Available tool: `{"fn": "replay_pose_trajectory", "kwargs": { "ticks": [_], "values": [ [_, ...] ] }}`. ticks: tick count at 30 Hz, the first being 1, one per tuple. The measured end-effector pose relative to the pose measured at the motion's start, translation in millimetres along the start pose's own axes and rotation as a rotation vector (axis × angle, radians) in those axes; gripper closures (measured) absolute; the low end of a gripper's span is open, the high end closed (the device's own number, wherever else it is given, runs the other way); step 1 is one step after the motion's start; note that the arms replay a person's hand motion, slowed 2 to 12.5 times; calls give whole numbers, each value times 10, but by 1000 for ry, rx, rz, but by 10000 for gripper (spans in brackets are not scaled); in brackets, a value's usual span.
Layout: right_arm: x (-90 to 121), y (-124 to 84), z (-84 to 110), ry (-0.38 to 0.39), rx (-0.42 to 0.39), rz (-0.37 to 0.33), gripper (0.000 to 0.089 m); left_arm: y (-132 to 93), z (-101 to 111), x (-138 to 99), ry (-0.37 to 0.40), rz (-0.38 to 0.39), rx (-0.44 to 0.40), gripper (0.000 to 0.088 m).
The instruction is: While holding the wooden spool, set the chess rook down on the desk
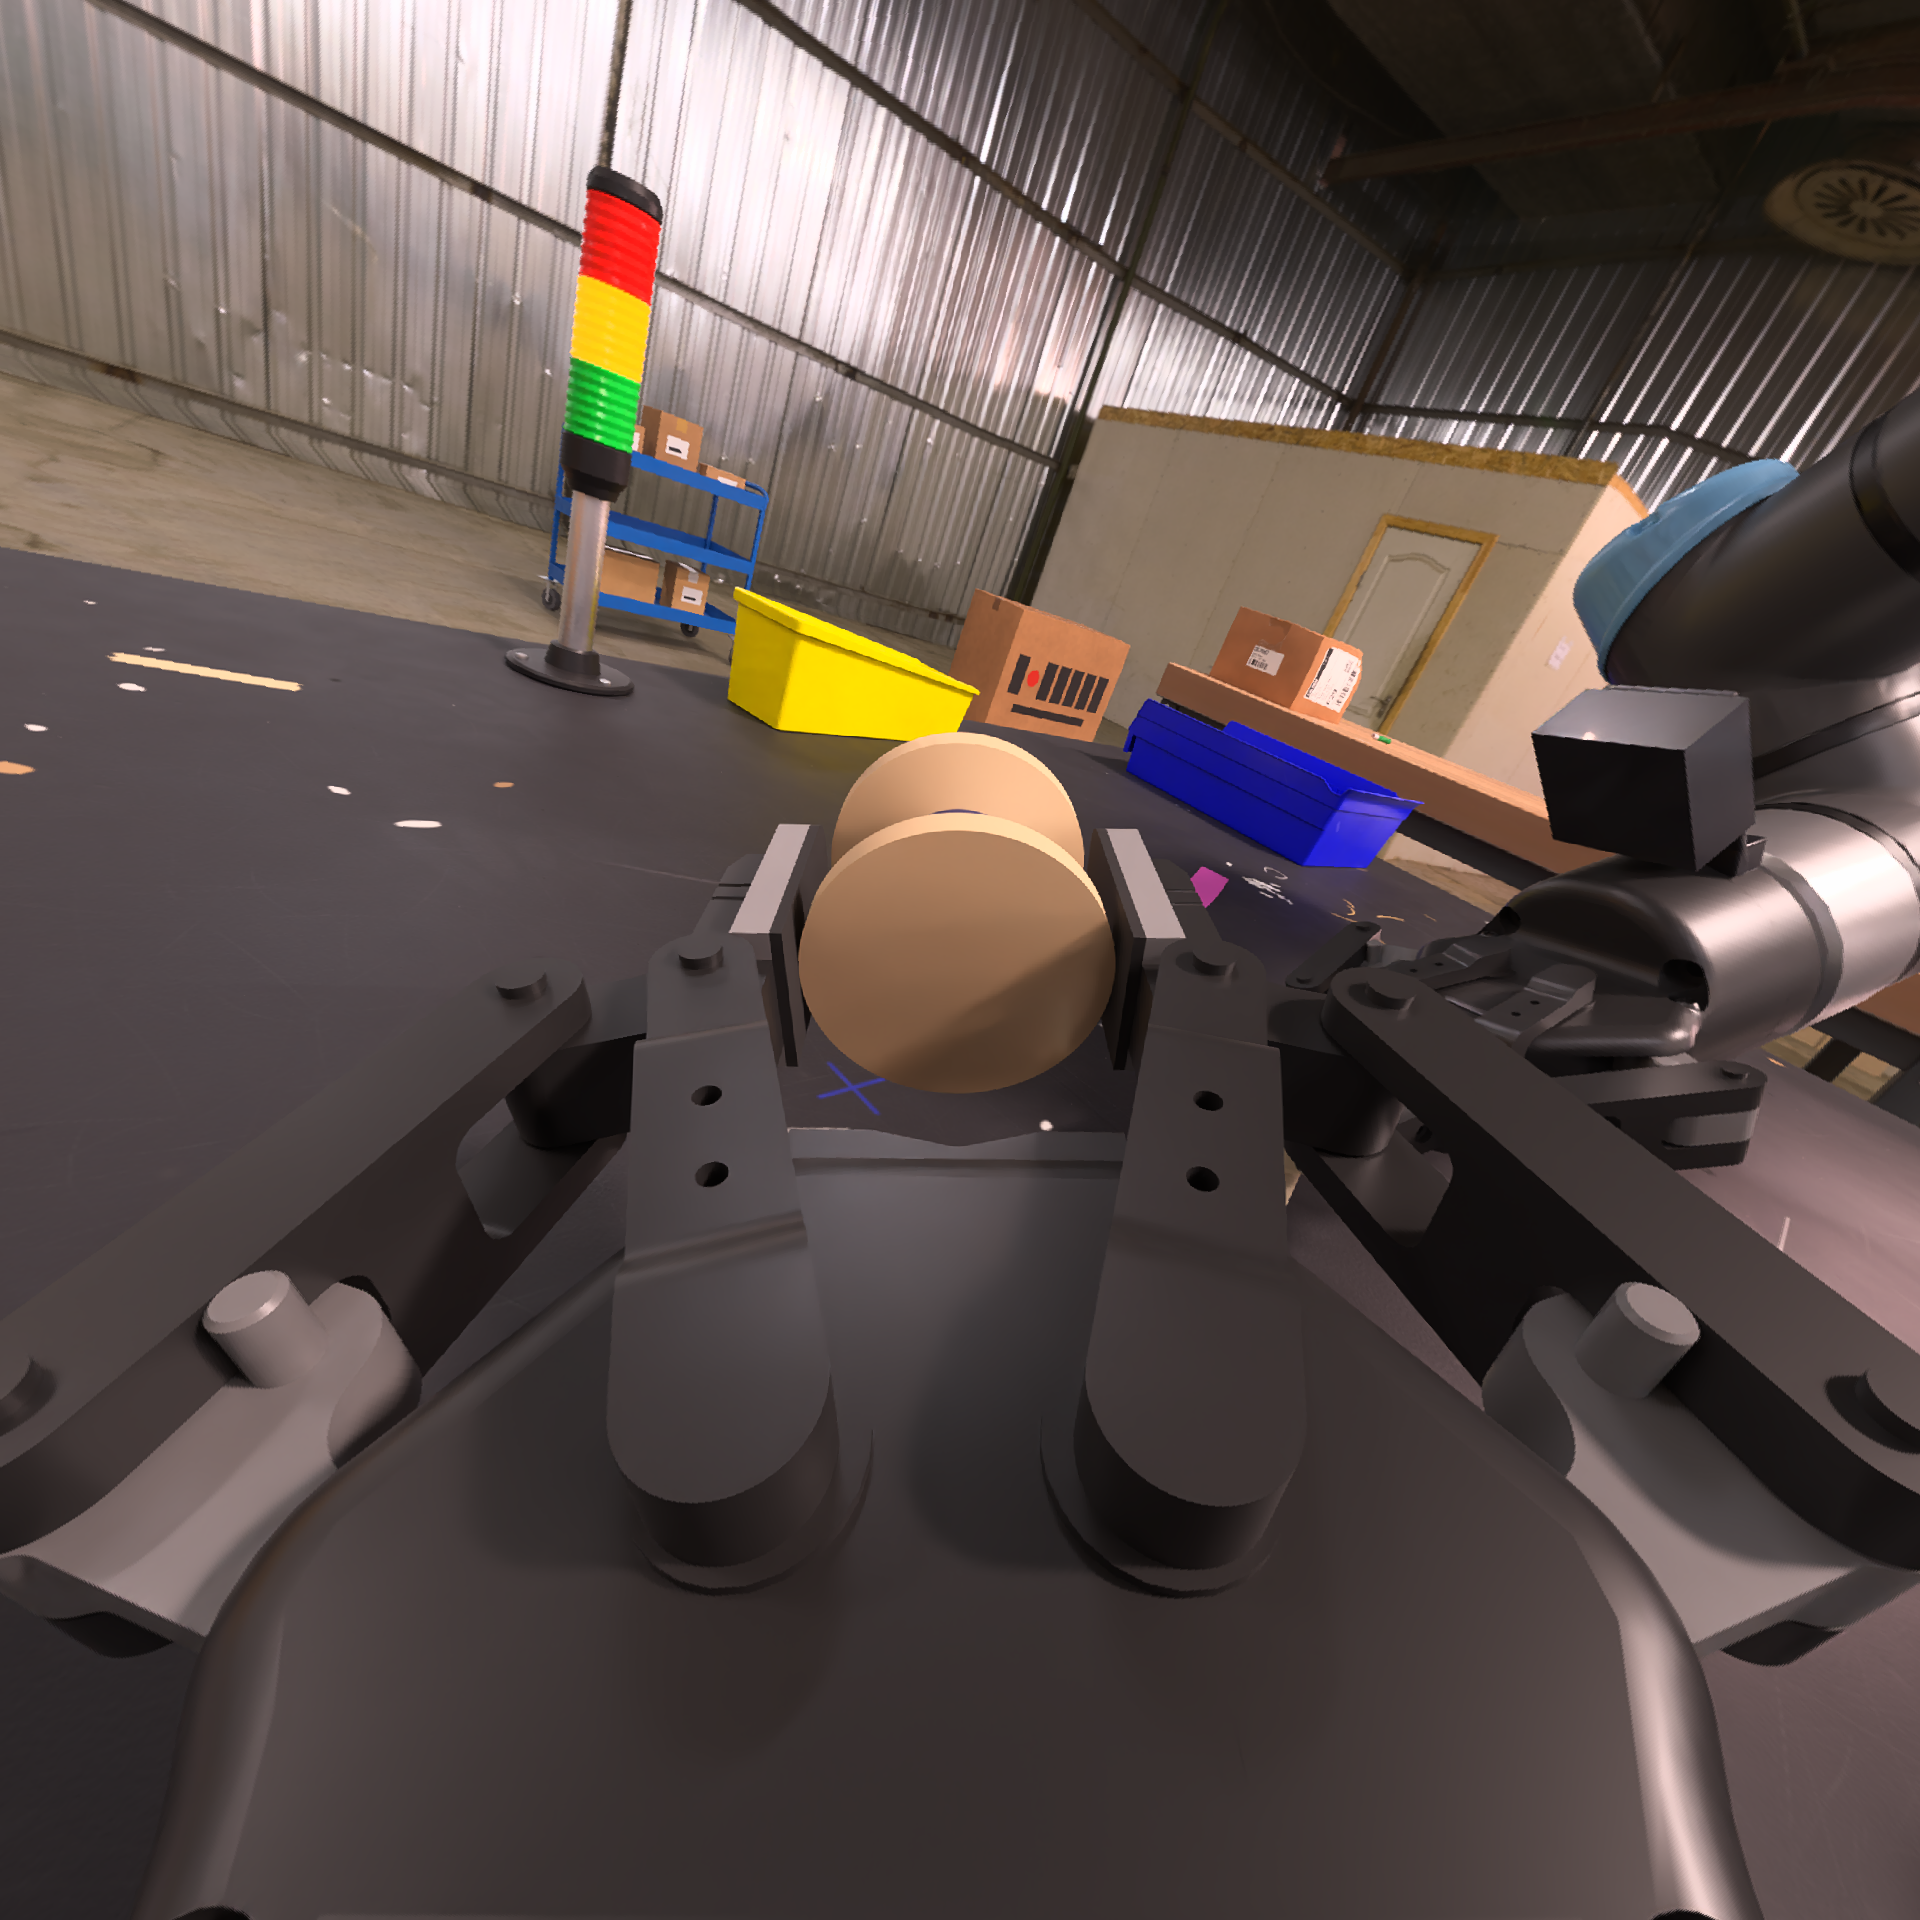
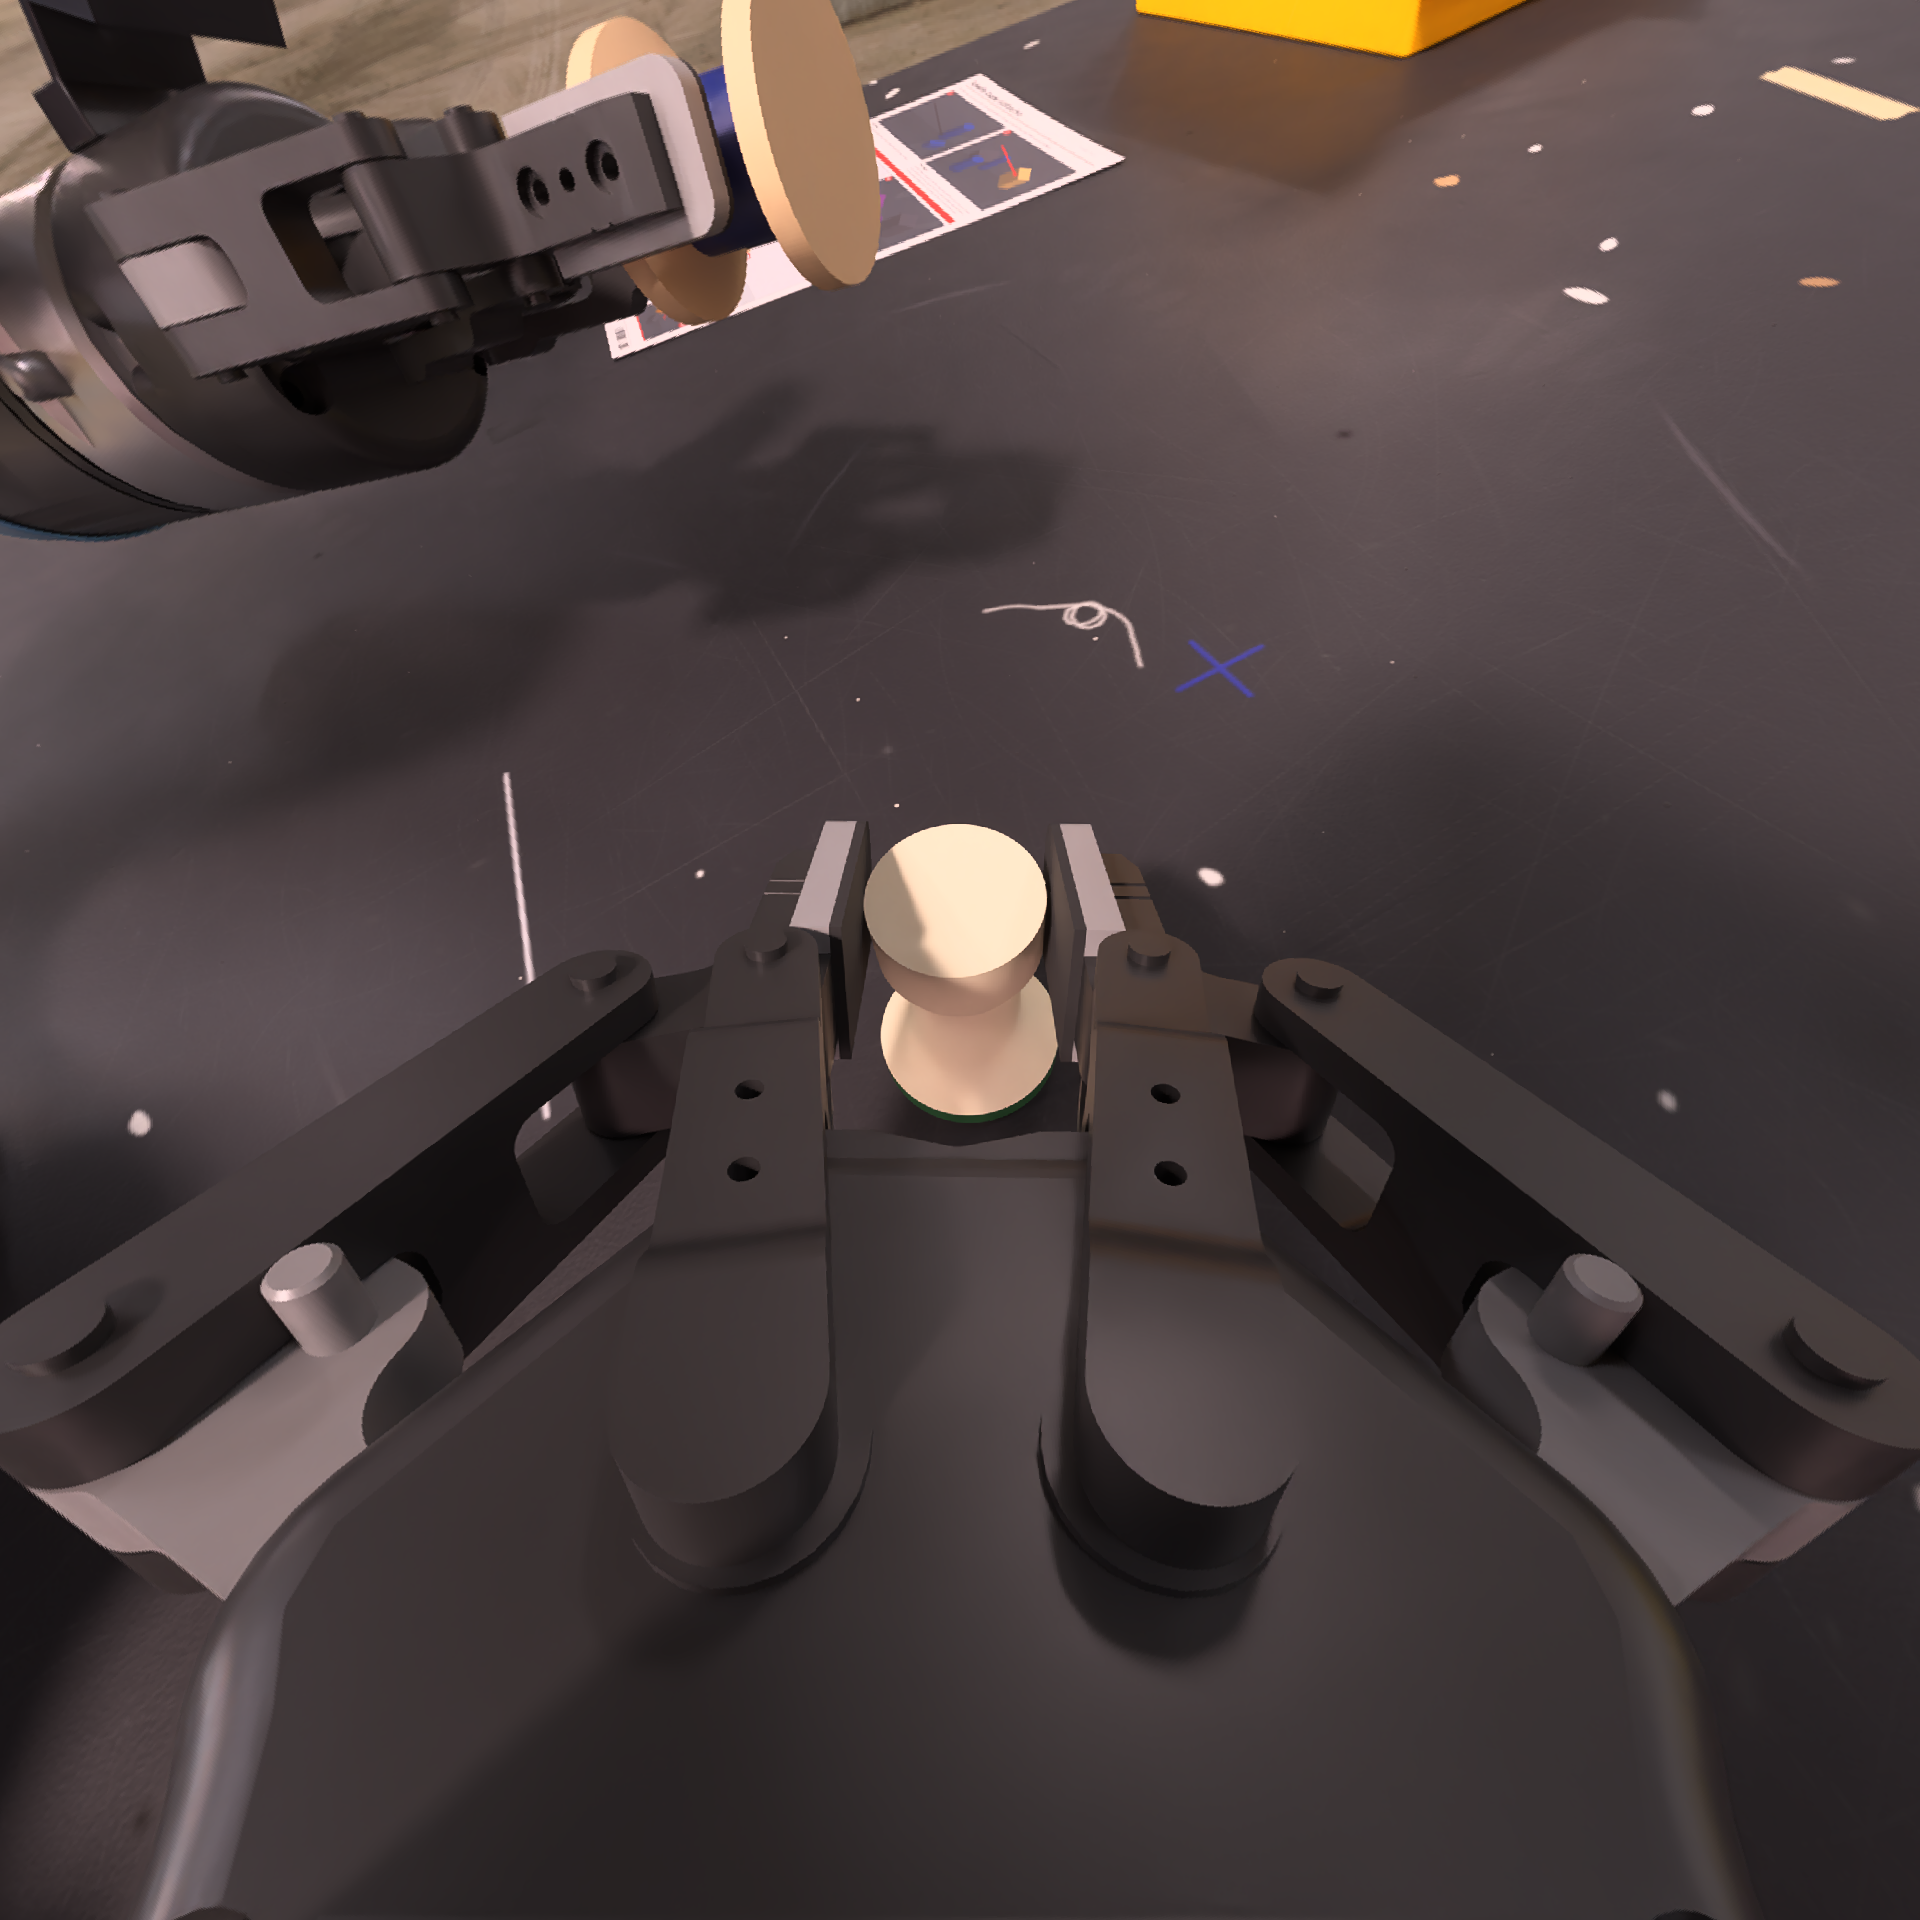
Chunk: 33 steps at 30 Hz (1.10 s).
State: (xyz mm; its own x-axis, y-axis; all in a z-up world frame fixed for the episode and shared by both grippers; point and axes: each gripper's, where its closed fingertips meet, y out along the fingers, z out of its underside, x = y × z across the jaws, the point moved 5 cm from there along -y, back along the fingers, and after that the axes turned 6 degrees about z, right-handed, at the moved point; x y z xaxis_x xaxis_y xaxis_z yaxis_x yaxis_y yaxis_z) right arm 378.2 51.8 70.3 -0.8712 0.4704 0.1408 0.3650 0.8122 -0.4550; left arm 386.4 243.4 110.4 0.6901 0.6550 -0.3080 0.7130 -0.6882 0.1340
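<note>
My left gripper [image 1: 956,883] is shut on the wooden spool [image 1: 956,951], a tan spool with two round flanges and a blue core, held above the dark desk [image 1: 260,883]. It also shows in the right wrist view, where the spool [image 2: 795,135] hangs at the upper left. My right gripper [image 2: 961,914] is shut on the cream chess rook [image 2: 961,904], which has a green felt base and is held above the desk [image 2: 1455,520]. The right gripper [image 1: 1340,961] shows at the right of the left wrist view, its load hidden there.
A yellow bin [image 1: 842,675], a blue bin [image 1: 1268,790], cardboard boxes [image 1: 1039,670] and a signal tower [image 1: 608,416] stand at the desk's far side. A printed sheet [image 2: 987,156], a blue cross mark [image 2: 1218,667] and a white thread [image 2: 1086,618] lie on the desk.
</note>
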Motion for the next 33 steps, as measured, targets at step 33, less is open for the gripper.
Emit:
{"fn": "replay_pose_trajectory", "kwargs": {
  "ticks": [33],
  "values": [
    [36, 30, 85, -49, 82, 90, 518, -88, 294, -250, 99, 207, 424, 437]
  ]
}}
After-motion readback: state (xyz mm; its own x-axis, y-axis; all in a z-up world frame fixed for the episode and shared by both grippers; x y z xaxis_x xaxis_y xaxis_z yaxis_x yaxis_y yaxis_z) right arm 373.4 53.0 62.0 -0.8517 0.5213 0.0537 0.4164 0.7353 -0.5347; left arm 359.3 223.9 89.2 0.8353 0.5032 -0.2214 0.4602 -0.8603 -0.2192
